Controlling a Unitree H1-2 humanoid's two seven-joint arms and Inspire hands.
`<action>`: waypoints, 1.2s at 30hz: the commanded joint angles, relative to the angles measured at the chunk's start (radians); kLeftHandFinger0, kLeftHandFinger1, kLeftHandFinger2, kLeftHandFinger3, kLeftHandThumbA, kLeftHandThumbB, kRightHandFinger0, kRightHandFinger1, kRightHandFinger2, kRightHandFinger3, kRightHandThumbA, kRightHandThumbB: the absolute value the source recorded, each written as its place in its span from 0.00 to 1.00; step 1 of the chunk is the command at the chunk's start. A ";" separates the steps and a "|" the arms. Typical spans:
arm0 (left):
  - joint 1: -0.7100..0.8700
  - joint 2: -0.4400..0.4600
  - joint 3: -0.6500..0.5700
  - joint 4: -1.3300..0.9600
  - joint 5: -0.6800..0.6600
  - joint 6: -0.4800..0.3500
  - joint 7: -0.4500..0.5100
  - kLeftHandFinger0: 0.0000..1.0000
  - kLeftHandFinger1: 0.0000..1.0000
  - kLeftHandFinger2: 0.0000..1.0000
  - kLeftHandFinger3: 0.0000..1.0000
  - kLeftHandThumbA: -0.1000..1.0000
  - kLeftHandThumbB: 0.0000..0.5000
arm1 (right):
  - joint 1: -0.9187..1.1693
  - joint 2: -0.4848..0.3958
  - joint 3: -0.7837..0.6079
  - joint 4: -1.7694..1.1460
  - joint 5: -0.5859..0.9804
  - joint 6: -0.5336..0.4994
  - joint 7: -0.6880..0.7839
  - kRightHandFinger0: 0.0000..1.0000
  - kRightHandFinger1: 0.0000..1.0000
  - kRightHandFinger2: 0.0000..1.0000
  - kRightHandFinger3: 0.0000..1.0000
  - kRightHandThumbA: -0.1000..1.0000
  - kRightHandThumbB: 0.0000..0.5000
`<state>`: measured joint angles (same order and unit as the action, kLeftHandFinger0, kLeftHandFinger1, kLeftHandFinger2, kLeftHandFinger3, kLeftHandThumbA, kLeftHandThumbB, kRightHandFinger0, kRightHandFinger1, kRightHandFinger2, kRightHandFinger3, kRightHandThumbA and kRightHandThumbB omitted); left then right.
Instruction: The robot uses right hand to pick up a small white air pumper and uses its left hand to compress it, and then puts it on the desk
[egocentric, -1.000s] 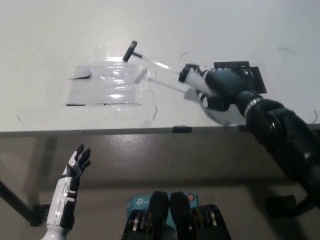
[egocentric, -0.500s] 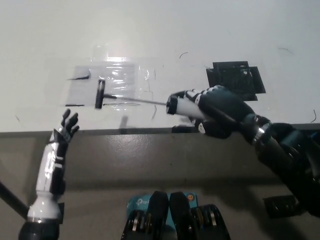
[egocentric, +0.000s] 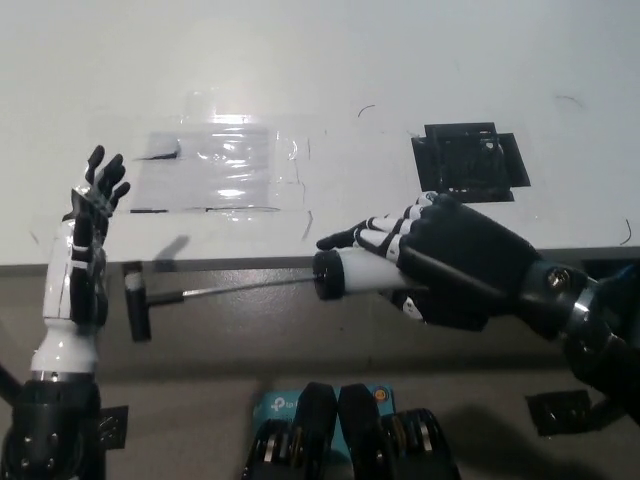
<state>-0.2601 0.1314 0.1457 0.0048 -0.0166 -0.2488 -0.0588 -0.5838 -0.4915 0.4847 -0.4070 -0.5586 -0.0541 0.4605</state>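
My black right hand (egocentric: 450, 262) is shut on the white barrel of the small air pumper (egocentric: 355, 274) and holds it level above the desk's front edge. Its thin rod runs out to the left and ends in a black T-handle (egocentric: 137, 301), fully drawn out. My white left hand (egocentric: 88, 225) is raised at the left with its fingers spread, open, just above and to the left of the T-handle and apart from it.
The white desk (egocentric: 330, 60) fills the upper picture, with a shiny clear plastic sheet (egocentric: 222, 170) taped on it. A black square patch (egocentric: 468, 162) lies at the right, behind my right hand. The desk's front edge (egocentric: 250, 263) runs across the middle.
My right hand has carried the pumper off the desk toward me, swinging its handle leftward and down. My left hand has risen from the lower left up to the handle's height.
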 joint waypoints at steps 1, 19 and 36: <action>-0.021 0.012 -0.005 -0.025 -0.038 0.030 -0.006 1.00 1.00 1.00 1.00 1.00 0.12 | -0.011 -0.010 -0.023 -0.056 0.029 0.028 0.083 0.00 0.43 0.75 0.83 0.00 0.31; 0.137 -0.005 -0.072 -0.274 -0.159 0.154 -0.057 1.00 1.00 1.00 1.00 1.00 0.51 | -0.002 0.020 -0.053 -0.044 0.020 0.012 0.129 0.00 0.41 0.77 0.75 0.00 0.33; 0.259 -0.002 -0.089 -0.435 -0.233 0.208 -0.067 1.00 1.00 1.00 1.00 1.00 0.56 | 0.016 0.039 -0.071 -0.040 0.017 0.016 0.136 0.00 0.41 0.78 0.76 0.00 0.33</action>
<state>0.0012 0.1168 0.0683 -0.3766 -0.2140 -0.0674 -0.1080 -0.5547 -0.4586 0.4473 -0.4365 -0.5503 -0.0348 0.5961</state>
